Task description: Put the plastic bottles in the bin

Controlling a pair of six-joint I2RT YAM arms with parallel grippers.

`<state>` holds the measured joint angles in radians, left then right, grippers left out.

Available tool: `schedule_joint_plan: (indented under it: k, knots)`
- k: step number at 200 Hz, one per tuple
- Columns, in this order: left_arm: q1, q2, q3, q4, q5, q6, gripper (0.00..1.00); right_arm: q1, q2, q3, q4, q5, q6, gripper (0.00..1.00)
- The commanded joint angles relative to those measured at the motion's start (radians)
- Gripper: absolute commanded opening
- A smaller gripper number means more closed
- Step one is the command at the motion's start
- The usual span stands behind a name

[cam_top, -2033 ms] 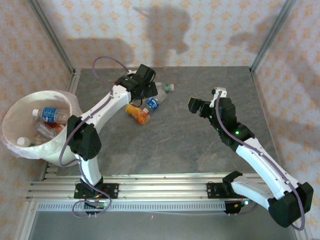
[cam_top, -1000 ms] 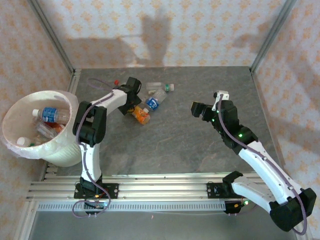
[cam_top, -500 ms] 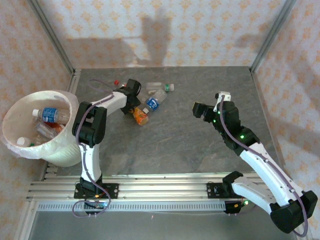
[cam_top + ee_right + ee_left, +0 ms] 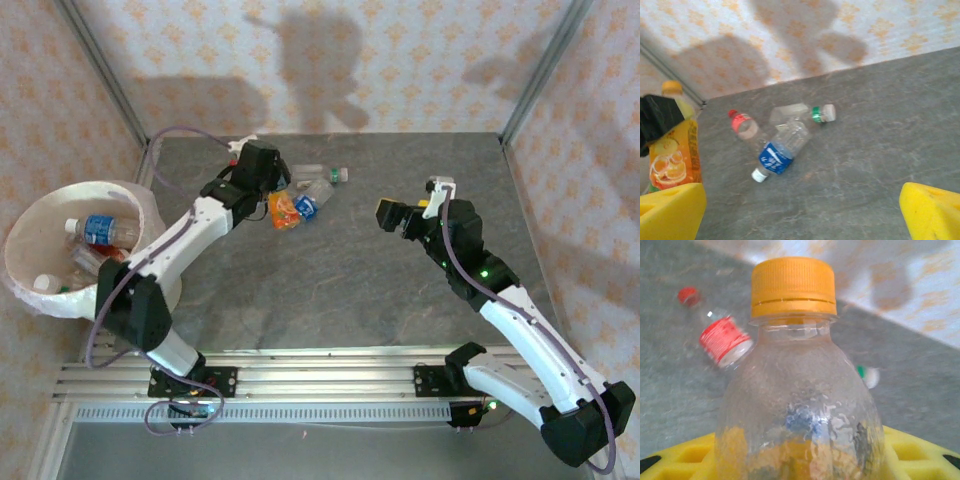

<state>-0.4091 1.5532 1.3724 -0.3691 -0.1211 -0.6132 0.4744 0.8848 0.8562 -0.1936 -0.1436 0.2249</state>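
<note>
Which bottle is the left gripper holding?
Clear plastic bottle with orange label and cap, in left gripper; blue-labelled bottle, red-labelled bottle and green-capped bottle lie on the table.

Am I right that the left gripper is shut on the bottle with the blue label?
Not quite: the left gripper is shut on the orange-labelled bottle. The blue-labelled bottle lies loose on the table. The right wrist view shows both bottles.
</note>
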Motion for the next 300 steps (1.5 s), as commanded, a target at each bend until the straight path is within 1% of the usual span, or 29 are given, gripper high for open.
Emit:
schedule_joint_plan:
  k: [1,24,36,50,54,68,85,99,112,125,135,142,155,161,181,197,220,232,245,261,275,286,300]
  knots:
    - [0.005,-0.086,0.034,0.008,-0.071,0.069,0.5,-0.002,-0.015,0.019,0.068,-0.1,-0.004,0.99]
    - [0.013,-0.193,0.044,-0.033,-0.165,0.036,0.49,0.003,-0.015,0.021,0.062,-0.105,-0.011,0.99]
    - [0.019,-0.255,0.04,-0.034,-0.201,0.046,0.49,0.004,-0.015,0.02,0.057,-0.099,-0.015,0.99]
    - [0.027,-0.308,0.056,-0.055,-0.252,0.073,0.49,0.003,-0.014,0.02,0.05,-0.09,-0.026,0.99]
    - [0.031,-0.319,0.068,-0.065,-0.266,0.113,0.49,0.003,-0.012,0.021,0.049,-0.088,-0.032,0.99]
    - [0.05,-0.352,0.128,-0.114,-0.322,0.187,0.5,0.003,-0.008,0.02,0.042,-0.058,-0.053,0.99]
    - [0.105,-0.377,0.209,-0.192,-0.382,0.237,0.49,0.003,0.005,0.011,0.07,-0.022,-0.077,0.99]
    - [0.158,-0.398,0.253,-0.238,-0.436,0.272,0.49,0.004,0.029,0.022,0.085,-0.016,-0.09,0.99]
    - [0.192,-0.42,0.275,-0.261,-0.511,0.324,0.48,0.003,0.058,0.047,0.084,-0.024,-0.089,0.99]
    - [0.228,-0.437,0.293,-0.3,-0.615,0.36,0.48,0.003,0.09,0.065,0.083,-0.027,-0.076,0.99]
    - [0.279,-0.452,0.294,-0.324,-0.649,0.361,0.48,0.003,0.11,0.073,0.086,-0.036,-0.065,0.99]
    - [0.328,-0.458,0.29,-0.342,-0.623,0.344,0.48,0.005,0.123,0.076,0.091,-0.045,-0.057,0.99]
    - [0.443,-0.454,0.309,-0.41,-0.481,0.284,0.49,0.005,0.139,0.073,0.107,-0.057,-0.044,0.99]
    - [0.486,-0.446,0.319,-0.437,-0.434,0.258,0.48,0.004,0.145,0.07,0.119,-0.06,-0.042,0.99]
    - [0.586,-0.427,0.319,-0.497,-0.41,0.213,0.47,0.005,0.167,0.08,0.129,-0.076,-0.049,0.99]
    - [0.687,-0.441,0.277,-0.498,-0.345,0.177,0.46,0.005,0.186,0.115,0.096,-0.088,-0.065,0.99]
    - [0.742,-0.462,0.213,-0.492,-0.339,0.178,0.46,0.004,0.203,0.139,0.077,-0.095,-0.07,0.99]
    - [0.79,-0.464,0.191,-0.507,-0.324,0.172,0.46,0.004,0.207,0.136,0.085,-0.099,-0.062,0.99]
    - [0.872,-0.46,0.164,-0.52,-0.253,0.156,0.46,0.004,0.214,0.133,0.091,-0.103,-0.052,0.99]
    - [0.976,-0.449,0.127,-0.527,-0.12,0.141,0.47,0.005,0.227,0.141,0.085,-0.117,-0.045,0.99]
    - [1.03,-0.436,0.105,-0.535,-0.048,0.135,0.47,0.005,0.244,0.159,0.065,-0.13,-0.046,0.99]
    - [1.044,-0.425,0.098,-0.55,-0.043,0.139,0.48,0.005,0.258,0.176,0.046,-0.138,-0.044,0.99]
    - [1.051,-0.417,0.095,-0.582,-0.077,0.143,0.49,0.006,0.271,0.194,0.029,-0.147,-0.037,0.99]
